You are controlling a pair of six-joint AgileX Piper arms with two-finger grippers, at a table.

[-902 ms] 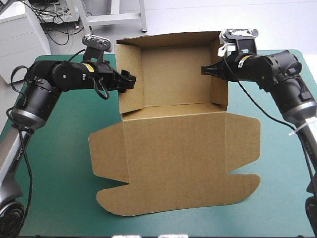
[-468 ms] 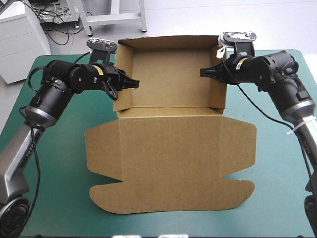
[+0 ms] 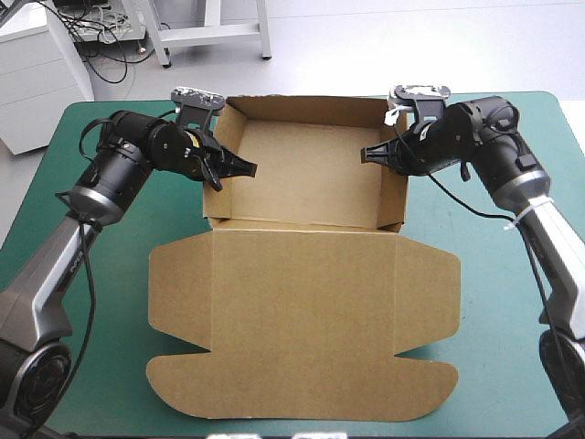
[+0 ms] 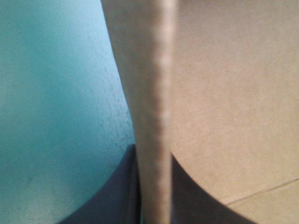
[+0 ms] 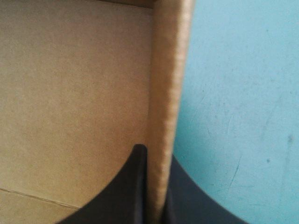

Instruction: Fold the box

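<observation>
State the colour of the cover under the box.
The cover is plain teal-green; the high view shows it best.

I see the table [image 3: 503, 347] under its teal-green cover filling most of the high view. Beyond its far edge lies a pale grey floor [image 3: 366, 37], evenly lit. At the far left stands 1 white cabinet [image 3: 37, 87], with a tangle of dark cables [image 3: 105, 41] beside it (some trail across the floor). Next to those stands a white frame [image 3: 212, 35] on 2 legs.
</observation>
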